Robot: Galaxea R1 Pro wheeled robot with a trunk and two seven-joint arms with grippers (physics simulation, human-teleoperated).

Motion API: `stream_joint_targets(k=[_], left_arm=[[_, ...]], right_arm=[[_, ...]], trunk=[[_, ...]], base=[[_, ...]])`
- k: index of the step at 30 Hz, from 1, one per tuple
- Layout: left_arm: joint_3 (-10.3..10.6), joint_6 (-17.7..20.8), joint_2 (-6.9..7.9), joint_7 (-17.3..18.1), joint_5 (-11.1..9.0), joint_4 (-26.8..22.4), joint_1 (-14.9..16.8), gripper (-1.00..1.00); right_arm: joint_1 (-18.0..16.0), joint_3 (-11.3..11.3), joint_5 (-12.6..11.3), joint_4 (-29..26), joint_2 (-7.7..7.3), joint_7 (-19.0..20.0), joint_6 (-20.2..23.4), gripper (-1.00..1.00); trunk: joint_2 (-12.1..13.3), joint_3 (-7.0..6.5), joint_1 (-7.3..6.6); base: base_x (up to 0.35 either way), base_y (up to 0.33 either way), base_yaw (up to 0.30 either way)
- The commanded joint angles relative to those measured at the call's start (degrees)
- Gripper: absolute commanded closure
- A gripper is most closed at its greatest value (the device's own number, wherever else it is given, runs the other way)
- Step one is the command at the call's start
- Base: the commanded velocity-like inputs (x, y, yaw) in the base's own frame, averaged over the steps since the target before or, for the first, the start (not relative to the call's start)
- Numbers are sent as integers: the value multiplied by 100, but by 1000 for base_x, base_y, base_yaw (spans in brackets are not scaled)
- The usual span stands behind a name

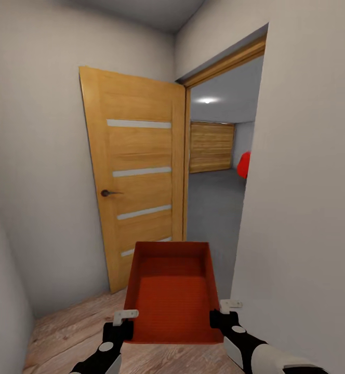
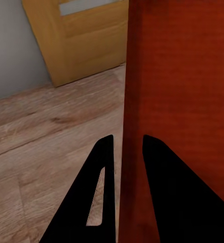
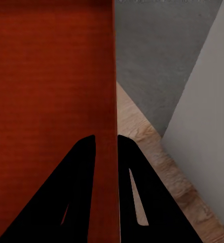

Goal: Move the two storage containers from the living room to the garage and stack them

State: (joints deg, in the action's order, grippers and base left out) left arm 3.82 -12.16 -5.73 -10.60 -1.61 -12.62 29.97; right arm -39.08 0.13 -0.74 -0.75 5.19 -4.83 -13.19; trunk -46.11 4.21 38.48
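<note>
An orange-red storage container (image 1: 172,291) hangs level in front of me, held between both arms above the wood-plank floor. My left gripper (image 1: 124,321) is shut on its left wall; the left wrist view has that wall (image 2: 132,126) pinched between the two dark fingers (image 2: 99,197). My right gripper (image 1: 223,311) is shut on the right wall (image 3: 110,101), whose edge runs between its fingers (image 3: 81,187). Through the open doorway ahead lies the garage with its dark grey floor (image 1: 211,208) and part of a red car (image 1: 243,165).
An open wooden door (image 1: 136,176) with frosted strips stands at the left of the doorway. A pale wall (image 1: 302,208) closes in on the right, its corner near the container. A wooden garage door (image 1: 210,147) is at the far end. The hallway is narrow.
</note>
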Motion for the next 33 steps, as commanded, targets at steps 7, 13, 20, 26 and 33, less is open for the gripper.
stream_joint_targets(k=[7,13,20,26,33], left_arm=[[-83,-338,2,-65,20,-12,9,100],[-83,-339,2,-113,14,-12,9,100],[-83,-331,2,-110,11,-9,9,100],[-83,-331,2,-106,11,-12,9,100],[-83,-336,2,-100,11,-12,9,100]], right_arm=[[-5,-145,-120,23,-1,-79,-35,100],[-7,-145,-120,23,-1,-79,-35,100],[-3,-145,-120,23,-2,-79,-35,100],[-3,-145,-122,23,-1,-79,-35,100],[-4,-145,-120,23,-1,-79,-35,100]], trunk=[[-7,10,4],[-7,10,4],[-7,10,4],[-7,10,4],[-7,10,4]], base=[[246,182,0],[92,50,0],[278,0,0],[319,0,-43],[321,0,-206]])
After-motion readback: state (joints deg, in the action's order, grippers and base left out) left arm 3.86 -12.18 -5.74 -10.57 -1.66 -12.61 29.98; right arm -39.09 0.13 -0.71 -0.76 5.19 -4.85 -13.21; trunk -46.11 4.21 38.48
